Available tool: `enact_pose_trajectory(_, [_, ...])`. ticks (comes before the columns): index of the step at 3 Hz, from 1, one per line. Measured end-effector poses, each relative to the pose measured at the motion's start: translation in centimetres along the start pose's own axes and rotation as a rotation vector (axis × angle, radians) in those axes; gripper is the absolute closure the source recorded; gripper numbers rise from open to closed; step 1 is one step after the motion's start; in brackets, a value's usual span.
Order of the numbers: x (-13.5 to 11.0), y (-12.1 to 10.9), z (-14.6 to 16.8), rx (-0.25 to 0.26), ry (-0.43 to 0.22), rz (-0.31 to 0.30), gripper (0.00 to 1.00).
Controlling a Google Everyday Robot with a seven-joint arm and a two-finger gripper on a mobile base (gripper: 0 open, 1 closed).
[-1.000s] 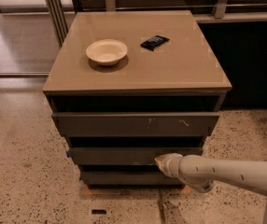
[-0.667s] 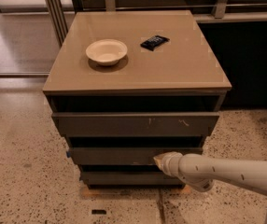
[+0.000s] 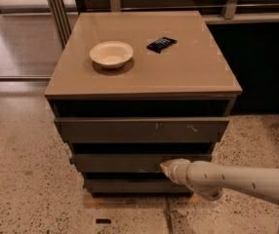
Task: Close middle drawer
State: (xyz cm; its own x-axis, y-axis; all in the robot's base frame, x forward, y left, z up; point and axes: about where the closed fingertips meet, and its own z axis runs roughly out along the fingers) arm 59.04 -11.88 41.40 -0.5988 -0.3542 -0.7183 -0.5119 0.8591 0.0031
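A grey-brown cabinet holds three stacked drawers under a tan top (image 3: 144,62). The top drawer (image 3: 139,129) has the widest front, with pale scratch marks. The middle drawer (image 3: 115,162) has a plain flat front and stands out a little from the cabinet, with a dark gap above it. The bottom drawer (image 3: 129,185) has the narrowest front. My gripper (image 3: 165,168) is at the end of the white arm that comes in from the lower right. Its tip rests against the middle drawer's front, right of centre.
A cream bowl (image 3: 111,53) and a small black packet (image 3: 162,44) lie on the cabinet top. Speckled floor surrounds the cabinet. A dark wall stands to the right, and metal posts (image 3: 56,9) stand at the back left.
The gripper has shifted slightly left along the middle drawer's front. The drawer fronts look the same.
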Motion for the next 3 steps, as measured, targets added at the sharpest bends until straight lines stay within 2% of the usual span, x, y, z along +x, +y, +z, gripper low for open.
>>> enact_pose_trajectory(1, [3.7, 1.9, -2.4, -0.063, 0.102, 0.100, 1.00])
enact_pose_trajectory(2, [9.1, 5.2, -6.4, -0.175, 0.273, 0.243, 1.00])
enact_pose_trajectory(3, [9.9, 6.8, -7.1, -0.237, 0.304, 0.258, 0.82])
